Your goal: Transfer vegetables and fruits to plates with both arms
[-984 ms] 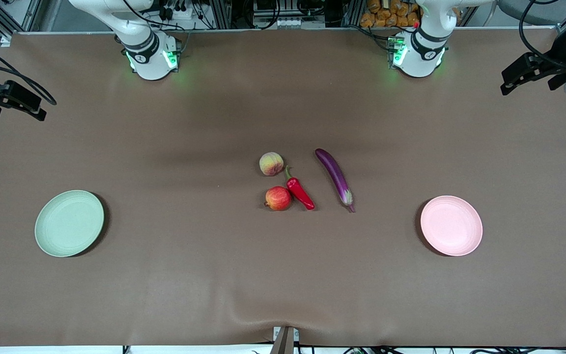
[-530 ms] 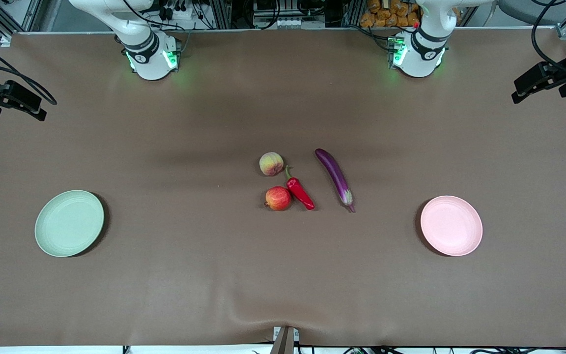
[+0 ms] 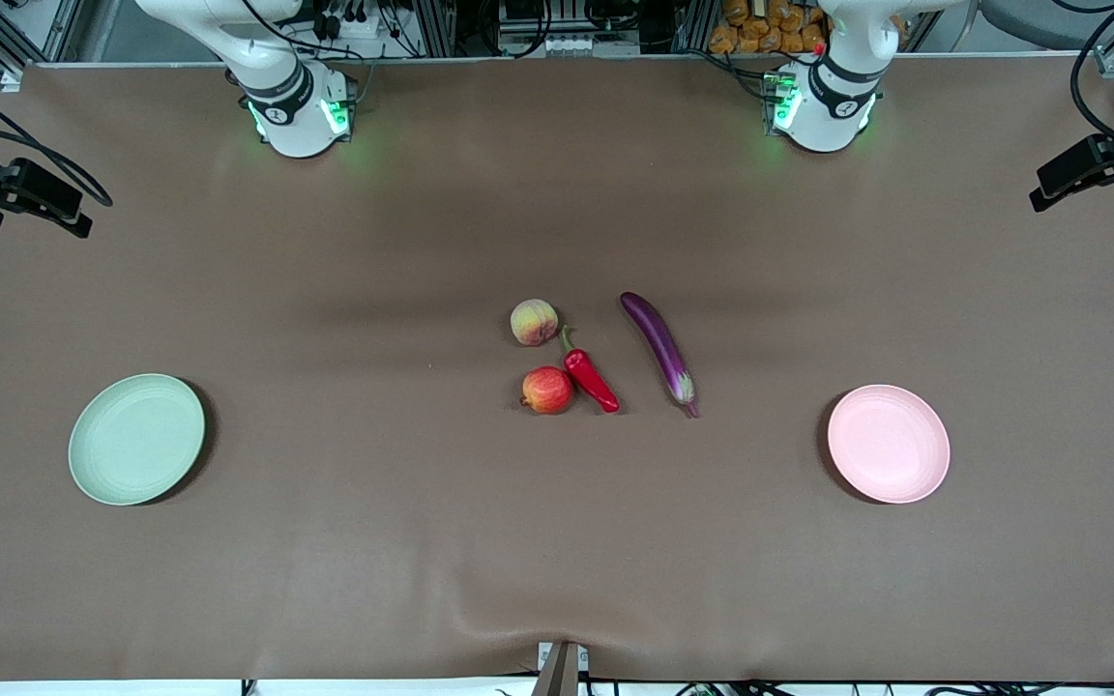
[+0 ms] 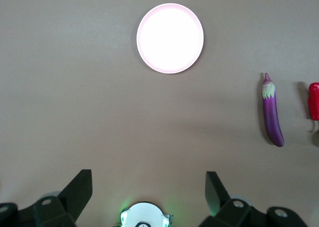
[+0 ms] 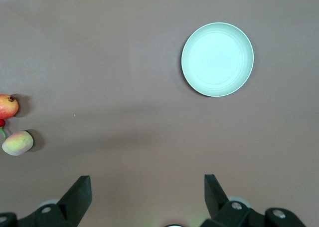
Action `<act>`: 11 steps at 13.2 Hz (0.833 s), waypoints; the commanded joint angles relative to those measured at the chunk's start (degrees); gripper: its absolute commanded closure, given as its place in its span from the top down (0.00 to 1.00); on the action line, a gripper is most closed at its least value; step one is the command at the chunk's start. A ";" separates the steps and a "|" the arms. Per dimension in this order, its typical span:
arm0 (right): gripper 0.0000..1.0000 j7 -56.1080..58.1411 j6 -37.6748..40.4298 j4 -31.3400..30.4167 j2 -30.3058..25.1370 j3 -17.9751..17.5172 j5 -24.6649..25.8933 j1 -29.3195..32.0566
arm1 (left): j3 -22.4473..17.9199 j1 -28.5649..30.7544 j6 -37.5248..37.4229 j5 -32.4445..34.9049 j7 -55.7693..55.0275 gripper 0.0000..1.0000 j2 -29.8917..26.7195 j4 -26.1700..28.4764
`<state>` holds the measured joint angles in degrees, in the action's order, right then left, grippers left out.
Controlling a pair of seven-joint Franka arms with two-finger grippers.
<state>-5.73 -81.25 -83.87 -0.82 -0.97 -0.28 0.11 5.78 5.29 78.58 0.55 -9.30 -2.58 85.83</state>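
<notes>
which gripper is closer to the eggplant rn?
Left. The left gripper, open, is up over the table's edge at the left arm's end, the eggplant in its wrist view. The right gripper, open, is up at the right arm's end.

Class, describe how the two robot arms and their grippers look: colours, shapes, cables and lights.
Both arms are white with dark grey joint rings and green lights at their round bases. Black cables run along them. The left gripper and right gripper each have two black, wedge-shaped fingers.
</notes>
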 commanded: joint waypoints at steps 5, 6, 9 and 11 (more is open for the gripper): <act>1.00 0.89 -0.49 -1.73 -1.46 -0.43 0.19 0.60 | 0.72 3.32 11.13 -0.81 0.95 1.00 -1.82 12.77; 1.00 0.89 -0.58 -1.73 -1.46 -0.43 0.11 0.60 | 0.99 3.06 13.24 -0.81 0.86 1.00 -1.47 14.44; 1.00 0.89 -0.84 -1.73 -1.38 -0.43 0.11 0.42 | 2.05 3.15 21.94 -0.81 -0.19 1.00 -1.47 23.31; 1.00 0.89 -0.32 -1.73 -1.38 -0.43 0.11 0.59 | 3.18 2.88 26.17 -0.81 -0.28 1.00 -0.59 26.83</act>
<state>-5.59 -81.27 -84.03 -0.82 -1.01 -0.30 0.11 7.50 7.75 100.71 0.29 -9.20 -2.24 108.29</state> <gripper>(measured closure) 0.000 0.000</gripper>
